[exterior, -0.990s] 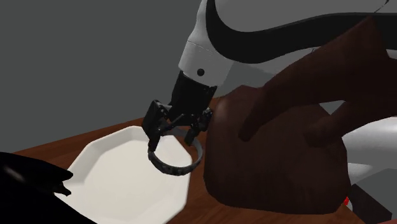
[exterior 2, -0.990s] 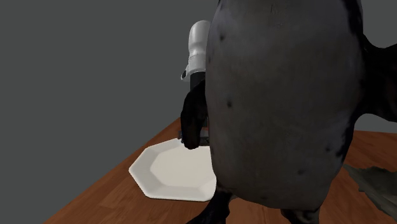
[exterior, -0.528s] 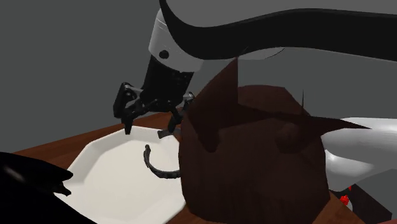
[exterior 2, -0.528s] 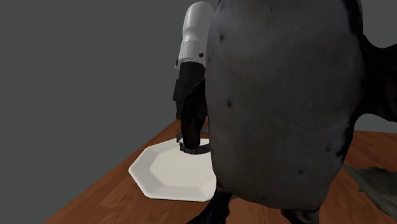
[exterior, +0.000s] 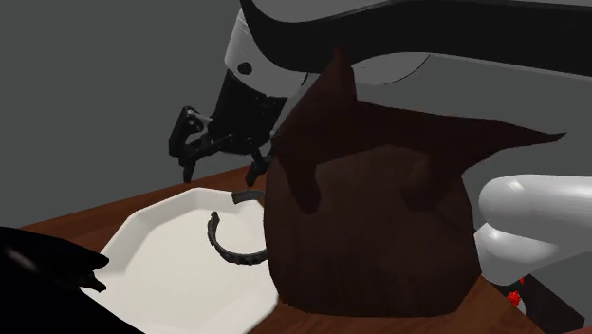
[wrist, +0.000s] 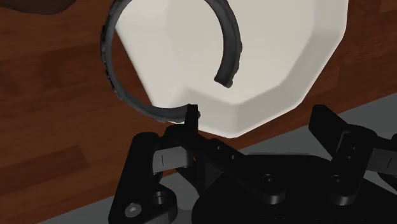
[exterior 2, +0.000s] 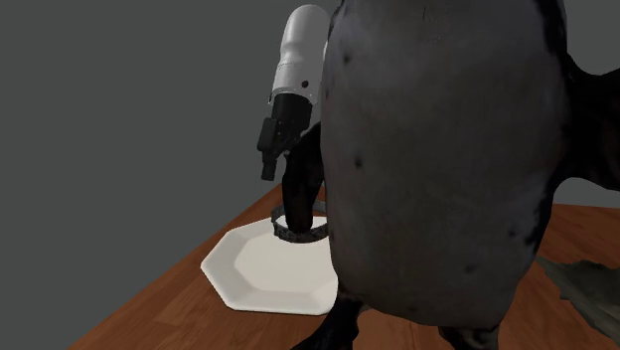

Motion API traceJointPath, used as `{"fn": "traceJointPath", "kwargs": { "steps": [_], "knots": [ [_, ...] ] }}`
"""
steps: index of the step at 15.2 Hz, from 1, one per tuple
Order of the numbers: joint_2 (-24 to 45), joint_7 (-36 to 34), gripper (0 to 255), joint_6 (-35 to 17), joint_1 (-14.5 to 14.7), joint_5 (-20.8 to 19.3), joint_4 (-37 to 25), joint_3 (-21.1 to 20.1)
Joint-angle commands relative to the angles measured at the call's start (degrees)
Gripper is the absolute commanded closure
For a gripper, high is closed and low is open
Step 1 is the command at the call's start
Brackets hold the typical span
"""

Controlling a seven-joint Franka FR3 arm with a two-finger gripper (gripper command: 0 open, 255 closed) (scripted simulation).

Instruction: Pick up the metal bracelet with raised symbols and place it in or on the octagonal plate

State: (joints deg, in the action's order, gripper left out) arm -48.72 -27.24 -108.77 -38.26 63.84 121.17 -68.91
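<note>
Off toward the shoulder view's left of my claw (exterior: 220, 172), and lower down, sits a glossy black shape (exterior: 46, 270) that I cannot identify. It overlaps the near corner of the plate.

Below my claw lies the white octagonal plate (exterior: 157, 261), flat on the brown wooden table (wrist: 51, 127). My claw hangs above the plate's far side. Both black fingers (wrist: 189, 121) are spread well apart, gripping nothing and touching neither plate nor bracelet.

Right beneath my fingertips rests the bracelet (wrist: 113, 76), a dark open cuff with a bumpy outer band. Its two ends point back toward my fingers, and in the wrist view one end shows just past the tip of one finger. In that view one side of the loop shows against the white plate and the other against the wood. I think it lies across the plate's rim rather than wholly inside, though the angle may mislead me. In the second exterior view it sits at the plate's far edge, under my claw.

Beside my claw, toward the shoulder view's right, a big reddish-brown lump (exterior: 370, 228) stands close to the camera. It hides part of the bracelet and the plate. Beyond it curves a white link of my arm (exterior: 531, 213). In the second exterior view a large dark grey rounded mass (exterior 2: 437, 159) stands at that view's right of my claw.
</note>
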Motion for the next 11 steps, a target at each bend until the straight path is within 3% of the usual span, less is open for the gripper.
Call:
{"fn": "traceJointPath", "kwargs": {
  "steps": [1, 4, 5, 6, 8, 9, 10, 11],
  "knots": [
    [-0.57, 0.4, 0, 0.11, 0.23, -0.17, 1.41, -7.17],
    [-0.77, 0.47, 0, 0.27, 0.16, -0.01, 1.39, -7.14],
    [-1.36, 0.7, 255, -0.25, 1.32, 0.59, 2.8, -6.97],
    [-2.21, 0.25, 255, -0.03, 3.16, 0.78, 4.04, -5.97],
    [0.58, 0.77, 255, -3.72, -4.54, 2.5, -0.56, -14.4],
    [1.33, 0.44, 255, -4.15, -6.85, 2.48, -2.55, -16.5],
    [1.26, 0.7, 255, -4.65, -6.58, 3.07, -1.94, -16.91],
    [0.0, 0.2, 255, -4.0, -2.75, 3.14, 0.54, -14.22]
  ]
}}
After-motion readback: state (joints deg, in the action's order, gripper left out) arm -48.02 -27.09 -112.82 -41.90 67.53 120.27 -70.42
